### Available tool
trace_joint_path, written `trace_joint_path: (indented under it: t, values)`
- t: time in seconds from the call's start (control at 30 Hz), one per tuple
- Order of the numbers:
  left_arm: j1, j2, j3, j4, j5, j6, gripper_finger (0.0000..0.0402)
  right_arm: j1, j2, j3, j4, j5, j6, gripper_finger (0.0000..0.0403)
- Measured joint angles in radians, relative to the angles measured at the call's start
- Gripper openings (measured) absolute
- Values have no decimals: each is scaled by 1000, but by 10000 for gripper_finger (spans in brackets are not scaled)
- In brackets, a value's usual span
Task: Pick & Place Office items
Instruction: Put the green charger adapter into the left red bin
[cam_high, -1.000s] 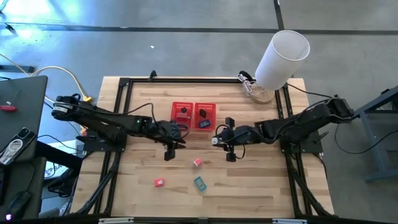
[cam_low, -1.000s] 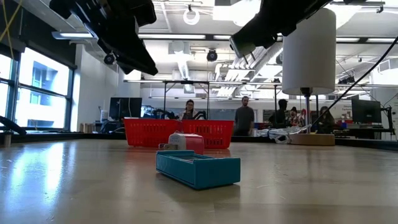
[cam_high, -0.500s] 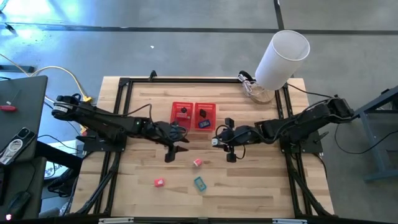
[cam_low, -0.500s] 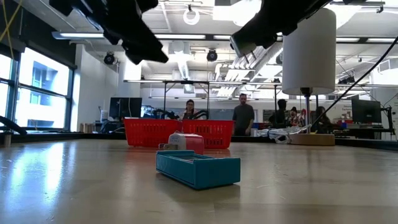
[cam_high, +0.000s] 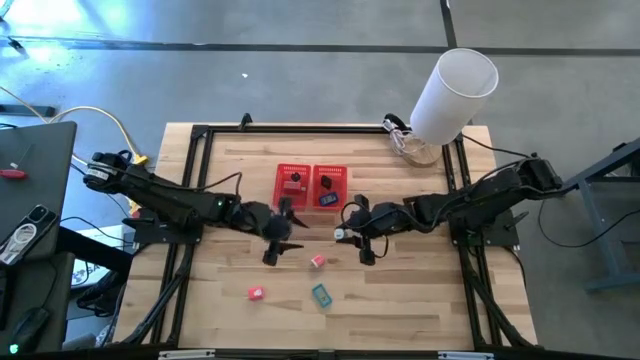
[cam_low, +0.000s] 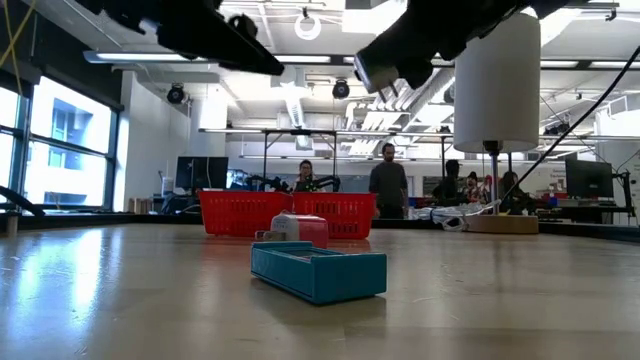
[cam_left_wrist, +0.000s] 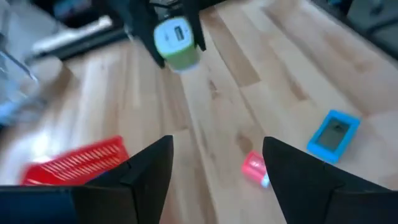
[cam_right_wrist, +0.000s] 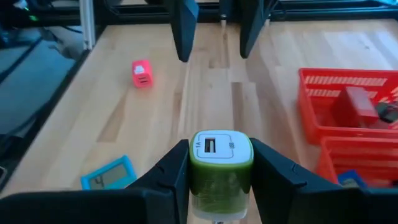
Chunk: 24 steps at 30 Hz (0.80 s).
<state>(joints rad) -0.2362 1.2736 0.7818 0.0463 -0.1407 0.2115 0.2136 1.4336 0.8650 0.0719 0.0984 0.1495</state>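
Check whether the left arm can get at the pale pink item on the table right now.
Probably yes: the left gripper is open and empty, the pale pink item lies close by on bare table, nothing between them.

Eight office items (cam_high: 321, 294), two baskets (cam_high: 311, 186), one cylinder (cam_high: 454, 94).

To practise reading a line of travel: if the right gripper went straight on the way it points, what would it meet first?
Probably the left gripper, whose open fingers face it across bare table; depth is uncertain.
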Motion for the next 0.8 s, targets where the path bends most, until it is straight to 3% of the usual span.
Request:
trace_joint_path:
  t: [0.2,0.43,0.8]
  values:
    - [-88,0,0,14,-223,182,241,-6,40,0,70,-81,4,117]
    - [-101,0,0,35,-231,305,241,-27,119,0,187,-174,-13,117]
    - [-100,0,0,92,-228,258,241,-60,147,0,195,-220,6,117]
